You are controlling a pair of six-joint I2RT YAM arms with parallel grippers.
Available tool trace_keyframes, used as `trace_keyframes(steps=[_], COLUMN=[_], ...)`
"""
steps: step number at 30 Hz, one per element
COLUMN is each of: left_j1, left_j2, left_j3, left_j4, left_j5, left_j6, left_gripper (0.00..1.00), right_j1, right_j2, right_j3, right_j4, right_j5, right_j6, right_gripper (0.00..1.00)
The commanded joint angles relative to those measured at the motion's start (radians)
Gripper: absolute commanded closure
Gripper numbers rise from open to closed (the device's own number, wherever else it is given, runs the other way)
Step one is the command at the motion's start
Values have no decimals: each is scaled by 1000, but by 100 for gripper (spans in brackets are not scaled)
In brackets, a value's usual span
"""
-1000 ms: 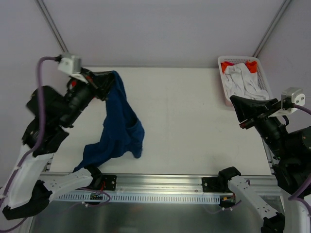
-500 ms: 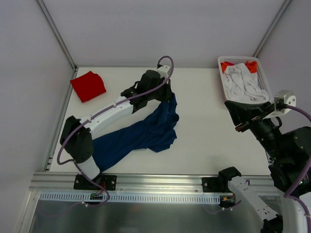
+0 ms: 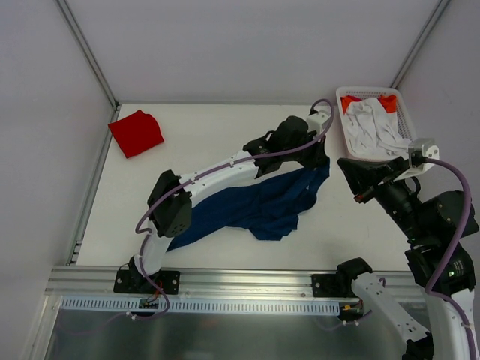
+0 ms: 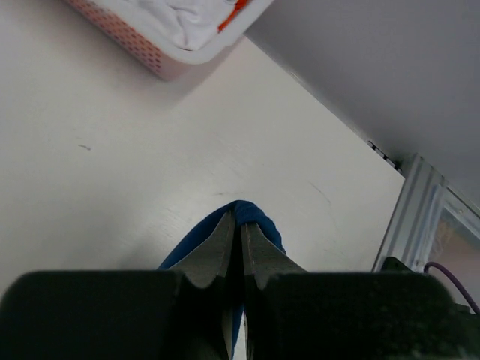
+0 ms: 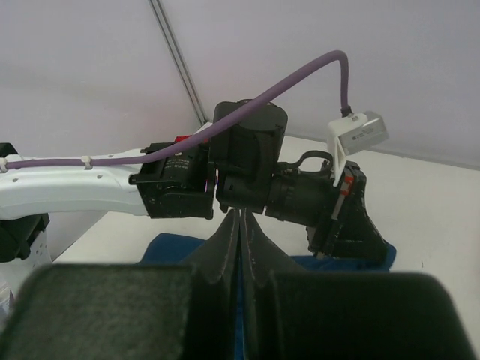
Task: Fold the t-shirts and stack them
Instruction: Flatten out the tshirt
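Pale grey walls close in a white table [image 3: 225,142]. The left claw [image 4: 241,225] is clamped tight on a fold of the navy t-shirt [image 3: 262,206], whose body trails behind and below the claw, crumpled across the middle of the table toward the arm's base. That arm reaches long and low, clearly bent at the elbow, with the claw pointing at the white basket [image 3: 345,135] just ahead of it. The right claw [image 5: 240,219] has its fingers pressed together with nothing visible between them. It hangs raised on a bent arm, aimed at the left wrist, near the pinched edge. The red t-shirt [image 3: 136,133] lies folded well behind the left claw, at the far corner. To spread the navy shirt well, I judge the held edge should be set down short of the basket and low, with the right claw taking a second corner before any fold.
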Motion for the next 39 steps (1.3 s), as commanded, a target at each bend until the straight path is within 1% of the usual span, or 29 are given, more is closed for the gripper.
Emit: trace_keyframes(steps=[1,6,11,12,13,14,15,16,17,19,21,22,23,24,26,27,28,29,30,32,33,35,36,37,39], left_j1=[-43,-48,-42,-39,-36,-28,-22,-16,-8,17,41,49,56,73,86,95,98,99,103,115,121,130,132,133,138], left_j2=[17,68,121,131,135,146,149,151,145,125,73,47,-8,-38,-136,-166,-232,-266,-298,-393,-424,-518,-550,-613,-674], left_j3=[110,171,231,240,243,242,239,221,208,146,89,22,-14,-93,-177,-263,-310,-351,-441,-529,-606,-678,-747,-781,-876], left_j4=[29,21,19,16,12,10,9,9,7,7,7,7,7,7,7,9,9,10,10,18,18,18,18,18,18], left_j5=[41,34,60,63,63,64,66,66,67,58,35,14,3,-5,-38,-50,-81,-101,-124,-165,-175,-178,-211,-224,-253], left_j6=[31,23,3,-1,-6,-15,-18,-23,-31,-41,-43,-41,-46,-52,-72,-78,-86,-90,-97,-121,-130,-155,-164,-182,-215], left_gripper=[100,100,100,98,84,64,26,8,1,1,1,1,1,1,1,1,1,1,1,1,1,1,1,1,2], right_j1=[-4,-4,-4,-4,-4,-5,-4,-4,-4,-4,-5,-5,-4,-4,-4,-4,-4,-5,-4,-4,-4,-2,-2,-4,-2], right_j2=[-4,-9,-15,-13,-10,-10,-10,-10,-10,-15,-12,-10,-3,5,29,39,48,57,74,85,91,94,97,103,111], right_j3=[-19,-25,-36,-37,-37,-39,-40,-44,-48,-54,-70,-76,-83,-99,-131,-175,-203,-229,-276,-333,-358,-427,-445,-479,-511], right_j4=[71,70,74,76,77,79,80,85,86,91,91,91,88,80,71,71,77,77,65,79,77,94,100,105,122], right_j5=[-26,-31,-32,-37,-41,-44,-49,-49,-50,-54,-54,-52,-47,-37,-32,-28,-26,-17,-6,12,25,29,35,37,38], right_j6=[27,31,36,37,43,45,48,51,54,56,62,63,70,73,88,96,99,100,105,106,116,122,126,134,140], right_gripper=[100,100,100,100,100,100,100,100,100,100,100,100,100,100,99,95,93,91,84,80,78,78,78,78,78])
